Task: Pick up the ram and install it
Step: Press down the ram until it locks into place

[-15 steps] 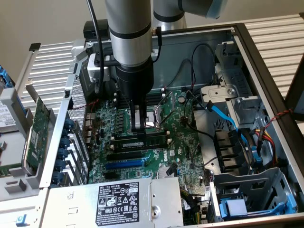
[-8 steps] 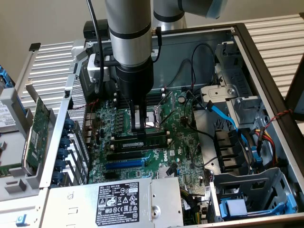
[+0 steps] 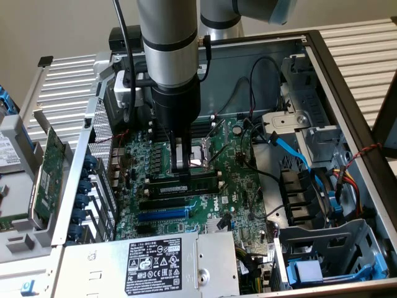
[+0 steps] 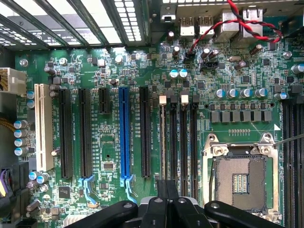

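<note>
Now | ram [image 3: 186, 184]: thin green stick, black chips | under gripper [image 3: 181, 162]

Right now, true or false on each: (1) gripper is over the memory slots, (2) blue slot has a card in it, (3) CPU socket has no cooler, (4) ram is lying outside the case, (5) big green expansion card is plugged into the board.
1. True. The gripper is down at the memory slots, beside the CPU socket.
2. False. The blue slot is empty.
3. True. The socket is bare and uncovered.
4. False. The ram is at the memory slots, right under the gripper.
5. False. The expansion card stands off the motherboard, at the exterior view's left.
</note>
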Controlling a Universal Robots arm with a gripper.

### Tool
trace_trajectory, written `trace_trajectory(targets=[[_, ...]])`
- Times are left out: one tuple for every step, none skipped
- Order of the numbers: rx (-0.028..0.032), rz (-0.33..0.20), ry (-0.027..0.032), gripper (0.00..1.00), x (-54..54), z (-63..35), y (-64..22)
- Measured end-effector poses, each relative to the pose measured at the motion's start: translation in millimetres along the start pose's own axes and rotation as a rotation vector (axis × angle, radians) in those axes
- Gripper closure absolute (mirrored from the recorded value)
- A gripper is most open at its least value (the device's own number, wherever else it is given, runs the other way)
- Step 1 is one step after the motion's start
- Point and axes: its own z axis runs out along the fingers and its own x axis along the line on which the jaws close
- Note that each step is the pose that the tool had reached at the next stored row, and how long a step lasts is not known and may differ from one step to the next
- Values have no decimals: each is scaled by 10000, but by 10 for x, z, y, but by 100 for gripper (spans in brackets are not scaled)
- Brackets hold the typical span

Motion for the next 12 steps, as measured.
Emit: trace_trajectory(targets=[[1, 0, 1, 89, 2, 0, 1], [1, 1, 0, 89, 2, 0, 1], [1, 1, 0, 89, 2, 0, 1], [0, 1, 1, 89, 3, 0, 1], [0, 1, 1, 89, 3, 1, 1], [0, -1, 1, 89, 3, 2, 1], [0, -2, 1, 89, 4, 3, 2], [0, -2, 2, 89, 4, 3, 3], [2, 0, 2, 89, 4, 6, 4], [3, 1, 2, 89, 3, 7, 5], [4, 0, 0, 89, 3, 9, 5], [8, 2, -5, 89, 3, 11, 6]])
